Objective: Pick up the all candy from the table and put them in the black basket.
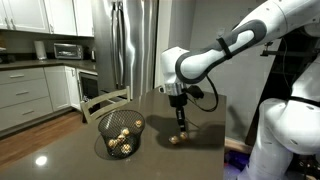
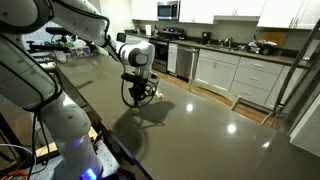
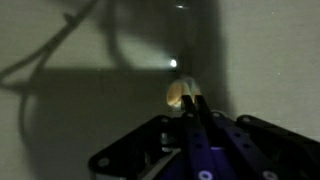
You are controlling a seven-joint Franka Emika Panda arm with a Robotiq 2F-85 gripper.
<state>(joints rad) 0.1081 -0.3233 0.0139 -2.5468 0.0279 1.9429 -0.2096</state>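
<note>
Sitting toward the left of the dark brown table in an exterior view, the black basket stands upright, and several gold-wrapped candies show through its wire sides, piled at the bottom. To the right of the basket, well apart from it, two loose candies lie on the bare tabletop. The gripper hangs just above these candies, pointing straight down, with the white arm reaching in from the right.

The wrist view shows the fingers drawn together into one narrow blade with nothing between them. A loose candy rests just past their tips, a little to the left and partly hidden by them. Whether the tips touch it cannot be told.

From the far side, the gripper appears low over the glossy tabletop, where the basket cannot be made out.
</note>
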